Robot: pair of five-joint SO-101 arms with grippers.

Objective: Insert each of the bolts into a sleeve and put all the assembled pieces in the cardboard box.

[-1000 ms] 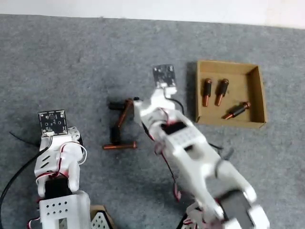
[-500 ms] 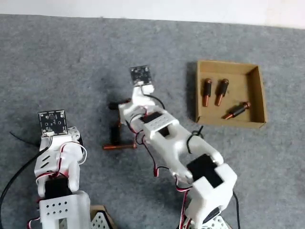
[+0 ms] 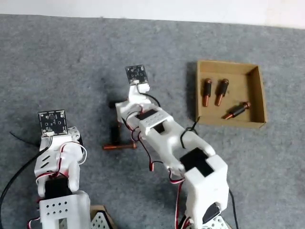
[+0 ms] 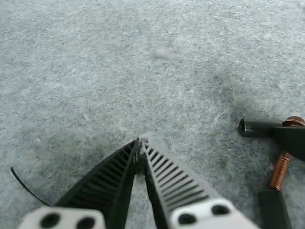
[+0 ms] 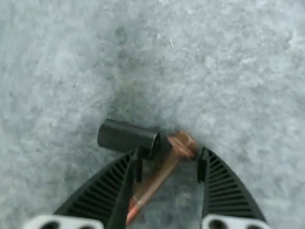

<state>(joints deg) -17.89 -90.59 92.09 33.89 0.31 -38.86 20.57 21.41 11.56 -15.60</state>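
My right gripper (image 5: pixel 169 165) stands open low over the grey mat, straddling a copper bolt (image 5: pixel 162 171) whose hex head touches the end of a black sleeve (image 5: pixel 127 136) lying across it. From above, that sleeve (image 3: pixel 114 104) pokes out to the left of the right arm's wrist (image 3: pixel 135 106). A second black sleeve (image 3: pixel 115 134) and a second copper bolt (image 3: pixel 119 146) lie just nearer. My left gripper (image 4: pixel 141 144) is shut and holds nothing, resting to their left. The cardboard box (image 3: pixel 197 90) at the right holds three assembled pieces (image 3: pixel 207 91).
The left arm (image 3: pixel 59 157) sits at the lower left, well apart from the parts. The right arm (image 3: pixel 171 143) stretches diagonally across the middle, between the loose parts and the box. Bare grey mat lies at the far left and far side.
The right arm has swung left, away from the box, and its gripper has come down over the upper bolt and sleeve. The left arm has not moved.
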